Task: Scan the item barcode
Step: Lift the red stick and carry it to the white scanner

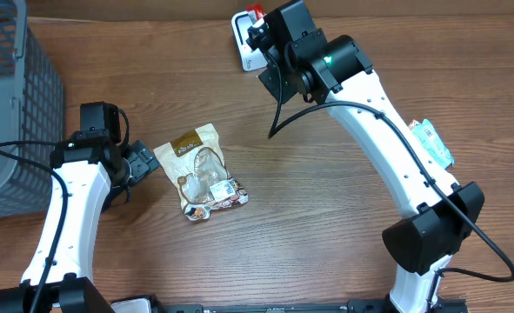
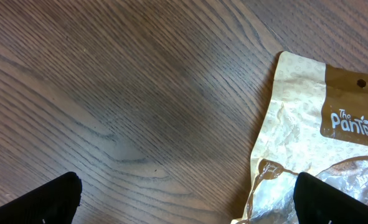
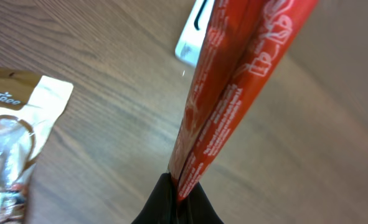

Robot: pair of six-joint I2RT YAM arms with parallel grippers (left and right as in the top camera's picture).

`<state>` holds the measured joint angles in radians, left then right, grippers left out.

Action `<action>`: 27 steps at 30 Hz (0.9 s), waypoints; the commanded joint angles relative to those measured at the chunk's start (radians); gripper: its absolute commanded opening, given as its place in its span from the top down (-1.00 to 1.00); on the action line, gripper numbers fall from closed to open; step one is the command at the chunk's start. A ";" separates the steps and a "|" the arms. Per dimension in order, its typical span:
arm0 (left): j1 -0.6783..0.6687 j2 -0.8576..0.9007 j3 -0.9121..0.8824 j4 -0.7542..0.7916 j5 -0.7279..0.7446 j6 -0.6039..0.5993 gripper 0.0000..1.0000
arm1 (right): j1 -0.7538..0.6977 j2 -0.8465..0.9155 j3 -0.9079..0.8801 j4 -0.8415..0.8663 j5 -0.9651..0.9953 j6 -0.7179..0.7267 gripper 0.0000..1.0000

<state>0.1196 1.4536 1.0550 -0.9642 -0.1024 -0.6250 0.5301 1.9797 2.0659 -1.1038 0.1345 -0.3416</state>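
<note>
- The left hand hangs low over the wooden counter, its jaws apart.
- A tan snack pouch lies flat just in front of that hand's fingertips, apart from them.
- A grey mesh basket stands to the left of the left hand, at the counter's edge.
- The right hand reaches to the far side, closed on a red packet at its tip.
- A white flat device lies just beyond the right hand, to its left.
- A teal packet lies well to the right of the right hand, beside its arm.
</note>
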 commanded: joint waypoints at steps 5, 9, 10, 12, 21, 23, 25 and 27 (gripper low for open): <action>0.002 -0.002 0.000 0.000 -0.012 0.013 -1.00 | -0.021 0.079 0.015 0.111 0.131 -0.269 0.93; 0.002 -0.002 0.000 0.000 -0.012 0.013 -1.00 | -0.021 0.144 0.015 0.215 0.281 -0.321 0.93; 0.002 -0.002 0.000 0.000 -0.012 0.013 -1.00 | -0.021 0.159 0.015 0.240 0.300 -0.330 0.93; 0.002 -0.002 0.000 0.000 -0.012 0.013 -1.00 | -0.021 0.185 0.015 0.286 0.337 -0.348 0.93; 0.002 -0.002 0.000 0.000 -0.012 0.013 -1.00 | -0.022 0.351 0.015 0.581 0.591 -0.348 0.92; 0.002 -0.002 0.000 0.000 -0.012 0.013 -0.99 | -0.022 0.385 0.015 0.625 0.602 -0.348 0.92; 0.002 -0.002 0.001 0.000 -0.012 0.013 -1.00 | -0.022 0.415 0.015 0.657 0.610 -0.348 0.93; 0.002 -0.002 0.000 0.000 -0.012 0.013 -1.00 | -0.021 0.442 0.015 0.698 0.640 -0.348 0.93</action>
<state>0.1196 1.4536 1.0550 -0.9642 -0.1024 -0.6250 0.5114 2.3875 2.0663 -0.4385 0.6991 -0.6884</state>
